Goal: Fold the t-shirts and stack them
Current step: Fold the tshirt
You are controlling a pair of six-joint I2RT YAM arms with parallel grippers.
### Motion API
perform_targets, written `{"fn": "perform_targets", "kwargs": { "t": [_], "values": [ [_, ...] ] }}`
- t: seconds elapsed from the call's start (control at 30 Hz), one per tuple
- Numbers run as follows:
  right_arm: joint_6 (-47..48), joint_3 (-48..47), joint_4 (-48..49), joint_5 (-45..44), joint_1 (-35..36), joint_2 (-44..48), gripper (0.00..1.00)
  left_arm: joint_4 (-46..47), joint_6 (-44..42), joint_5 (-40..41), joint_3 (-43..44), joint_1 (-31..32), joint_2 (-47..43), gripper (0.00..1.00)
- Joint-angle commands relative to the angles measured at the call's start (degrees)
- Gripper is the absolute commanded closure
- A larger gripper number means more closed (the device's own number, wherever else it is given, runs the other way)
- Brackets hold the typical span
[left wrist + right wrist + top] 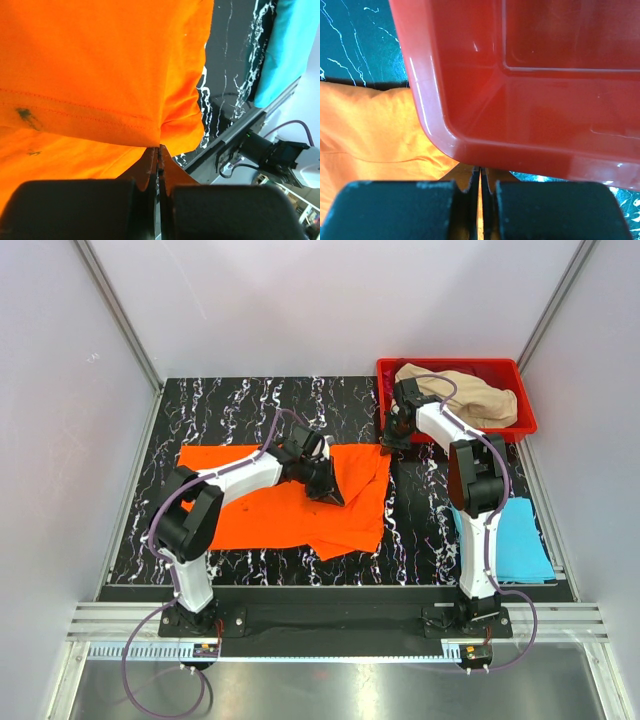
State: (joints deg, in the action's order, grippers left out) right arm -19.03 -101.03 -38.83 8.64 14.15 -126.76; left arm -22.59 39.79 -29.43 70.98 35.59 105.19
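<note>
Orange t-shirt (270, 510) lies spread on the black table (240, 405), which is glossy with white marble veining. Enclosure has pale matte wall panels (60, 390) and aluminium corner posts (115, 310). A grooved aluminium rail (330, 625) runs along the near edge by the arm bases.

Shirt is soft cloth, rumpled, with its right side folded over and a stitched hem showing.

Left gripper (332, 495): fingers fully together, pinching a hem fold right of the shirt's centre.

Right gripper (392, 440): fingers also together on the shirt's far-right corner, a thin sliver of orange between them. It sits just beside the corner of the red plastic bin (450, 367).

Bin is rigid, glossy and round-cornered, at the table's far right. Beige t-shirt (480, 400) is bunched inside it. Light blue t-shirt (515, 540) lies folded flat at the right edge, beside the right arm.
</note>
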Motion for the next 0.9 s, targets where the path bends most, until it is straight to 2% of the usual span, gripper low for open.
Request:
{"fn": "perform_targets", "kwargs": {
  "t": [0.0, 0.1, 0.2, 0.23, 0.27, 0.3, 0.37, 0.47, 0.53, 0.67, 0.87],
  "values": [
    [1.2, -2.3, 0.3, -1.5, -0.4, 0.4, 1.0, 1.8, 0.7, -4.5, 0.2, -0.1, 0.6, 1.0],
    [1.4, -2.4, 0.2, -1.9, -0.3, 0.2, 1.0, 2.0, 0.7, -6.9, 1.2, 0.2, 3.1, 0.94],
    [2.0, -2.6, -0.3, -2.8, -0.3, 0.2, 1.0, 0.7, -0.9, -9.2, 1.7, 0.3, 3.8, 0.83],
    [2.1, -2.7, -0.5, -2.8, -0.3, 0.1, 1.0, -0.1, -1.7, -8.4, 1.7, 0.4, 2.7, 0.76],
    [2.2, -3.0, -0.6, -2.8, -0.3, 0.0, 1.0, -1.2, -2.7, -7.4, 1.8, 0.2, 2.0, 0.65],
    [2.4, -3.1, -1.0, -2.4, -0.3, 0.0, 1.0, -3.8, -5.0, -6.4, 2.0, -0.3, 1.2, 0.6],
    [2.5, -3.3, -1.3, -1.6, -0.3, 0.2, 0.88, -5.6, -7.0, -4.9, 1.8, -1.5, -1.5, 0.53],
    [2.5, -3.1, -2.7, -1.3, -0.3, 1.6, 0.79, -7.1, -9.5, -2.5, 0.8, -5.8, -6.0, 0.51],
    [2.3, -2.8, -4.0, -1.2, -0.1, 2.8, 0.76, -6.5, -10.9, -1.5, 0.7, -10.3, -8.3, 0.5],
    [1.7, 0.6, -5.1, -2.3, 0.2, 8.2, 0.7, -4.3, -14.7, -0.4, 3.3, -16.5, -7.5, 0.53],
    [0.8, -2.1, -6.2, -2.2, 2.6, 7.7, 0.64, -1.8, -16.8, 12.9, 4.0, -26.3, -5.7, 0.49]
  ]
}}
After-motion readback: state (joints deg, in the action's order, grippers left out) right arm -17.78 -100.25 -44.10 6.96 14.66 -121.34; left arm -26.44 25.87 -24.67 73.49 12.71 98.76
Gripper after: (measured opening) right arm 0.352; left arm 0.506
